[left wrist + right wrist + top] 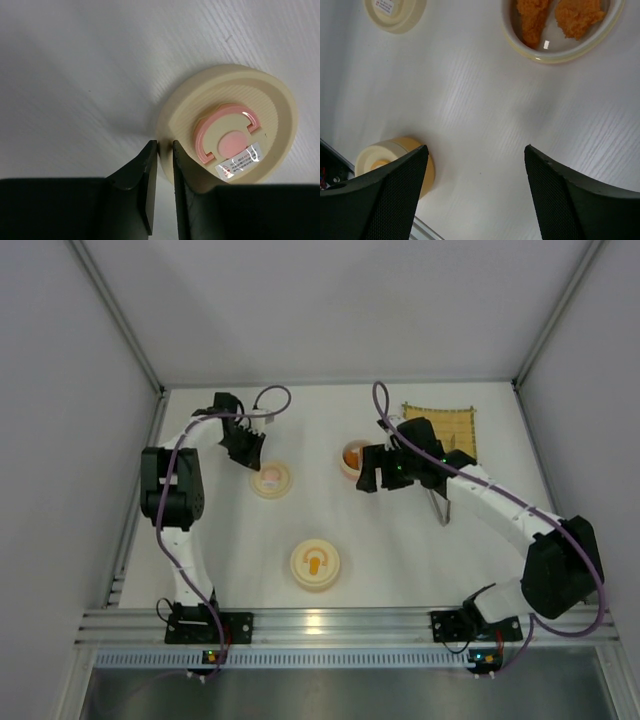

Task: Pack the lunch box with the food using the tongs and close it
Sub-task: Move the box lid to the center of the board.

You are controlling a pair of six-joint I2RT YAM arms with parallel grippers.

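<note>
The lunch box lies in parts. Its cream top (235, 125) with a pink centre rests on the table, and my left gripper (165, 145) is shut on the top's near rim (271, 480). A pale bowl (560, 52) holds two orange-brown lumps of food (577, 15) and sits beside my right gripper (380, 480). In the right wrist view the right gripper (476, 148) is open over bare table, with nothing between its fingers. The silver tongs (441, 508) lie on the table next to the right forearm.
Another round pale yellow piece (315, 565) with an orange mark on top sits near the front middle; its edge (395, 160) shows by the right gripper's left finger. A yellow woven mat (445, 427) lies at the back right. Grey walls enclose the table.
</note>
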